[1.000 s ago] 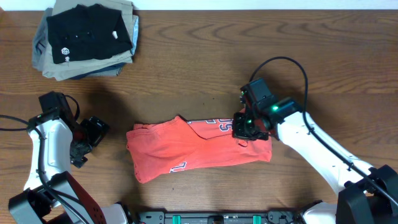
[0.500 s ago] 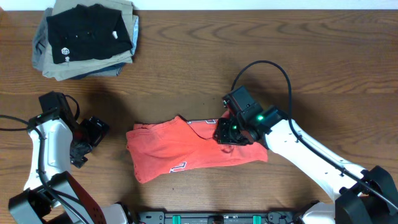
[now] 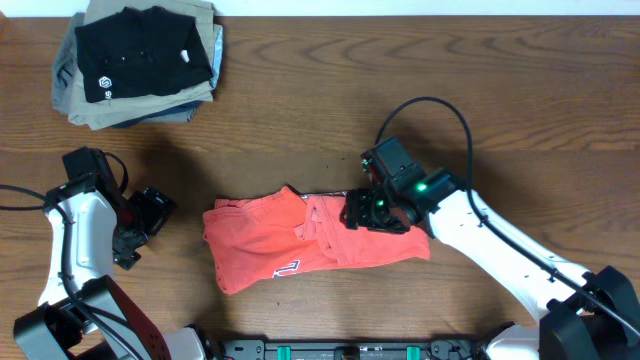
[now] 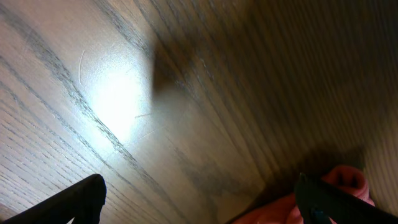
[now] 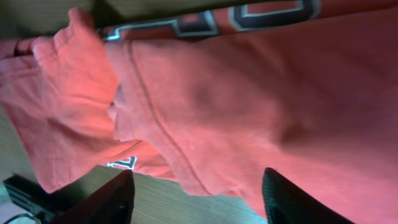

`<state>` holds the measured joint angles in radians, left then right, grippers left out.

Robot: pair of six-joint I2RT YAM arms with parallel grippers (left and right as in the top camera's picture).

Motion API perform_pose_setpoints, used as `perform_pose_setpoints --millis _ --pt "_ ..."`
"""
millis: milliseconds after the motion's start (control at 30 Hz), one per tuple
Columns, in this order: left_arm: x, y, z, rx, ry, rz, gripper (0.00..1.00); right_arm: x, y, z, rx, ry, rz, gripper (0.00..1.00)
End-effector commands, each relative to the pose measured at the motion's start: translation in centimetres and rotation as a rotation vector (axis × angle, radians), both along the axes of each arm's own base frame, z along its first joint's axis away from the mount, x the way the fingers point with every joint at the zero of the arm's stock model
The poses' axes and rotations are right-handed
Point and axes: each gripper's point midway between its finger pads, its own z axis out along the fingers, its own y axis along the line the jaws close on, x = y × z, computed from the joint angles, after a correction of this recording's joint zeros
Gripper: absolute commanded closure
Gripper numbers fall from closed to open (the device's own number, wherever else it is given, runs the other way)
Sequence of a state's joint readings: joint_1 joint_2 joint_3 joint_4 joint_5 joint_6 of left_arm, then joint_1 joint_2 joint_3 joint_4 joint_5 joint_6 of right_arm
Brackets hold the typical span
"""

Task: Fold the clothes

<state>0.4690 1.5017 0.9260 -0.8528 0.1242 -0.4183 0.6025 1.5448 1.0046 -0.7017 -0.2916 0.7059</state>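
The clothes, a coral-red T-shirt (image 3: 270, 240), lie bunched in a long strip at the table's middle front. A flap of it lies folded over the middle, its hem (image 5: 163, 134) running across the right wrist view, white lettering (image 5: 186, 23) at the top edge. My right gripper (image 3: 362, 212) hovers over the shirt's right part, open, with nothing between its dark fingers (image 5: 115, 199). My left gripper (image 3: 152, 212) stands open over bare wood to the left of the shirt. Only a corner of the shirt (image 4: 345, 179) shows beside its right finger (image 4: 323, 200).
A stack of folded garments (image 3: 95, 105) with a black shirt (image 3: 140, 50) on top sits at the back left corner. The wooden table (image 3: 320, 110) stretches bare between the stack and the red shirt. The right arm's cable (image 3: 440, 105) loops above it.
My right gripper carried the shirt's right edge leftward, then opened and let it go. The flap now lies over the middle and covers most of the lettering. The left arm stayed still.
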Motion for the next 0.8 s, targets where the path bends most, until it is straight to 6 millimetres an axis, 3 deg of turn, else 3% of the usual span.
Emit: perform_pose_setpoints --millis 0,100,233,400,567,767 --pt "-0.2 -0.2 -0.1 -0.001 0.007 -0.009 0.02 0.4 -1.0 -0.3 -0.015 0.002 0.014 0.41" --pt "-0.2 -0.2 -0.1 -0.001 0.007 -0.009 0.02 0.5 -1.5 -0.4 -0.027 -0.005 0.027 0.49" --pt "-0.2 -0.2 -0.1 -0.001 0.006 -0.009 0.02 0.6 -1.8 -1.1 -0.05 0.0 0.036 0.74" --pt "-0.2 -0.2 -0.1 -0.001 0.006 -0.009 0.02 -0.4 -1.0 -3.1 -0.029 0.079 0.105 0.97" --pt "-0.2 -0.2 -0.1 -0.001 0.007 -0.009 0.02 -1.3 1.9 -4.9 0.104 0.167 0.182 0.99" --pt "-0.2 -0.2 -0.1 -0.001 0.007 -0.009 0.02 -1.6 1.2 -8.2 0.062 0.247 0.162 0.99"
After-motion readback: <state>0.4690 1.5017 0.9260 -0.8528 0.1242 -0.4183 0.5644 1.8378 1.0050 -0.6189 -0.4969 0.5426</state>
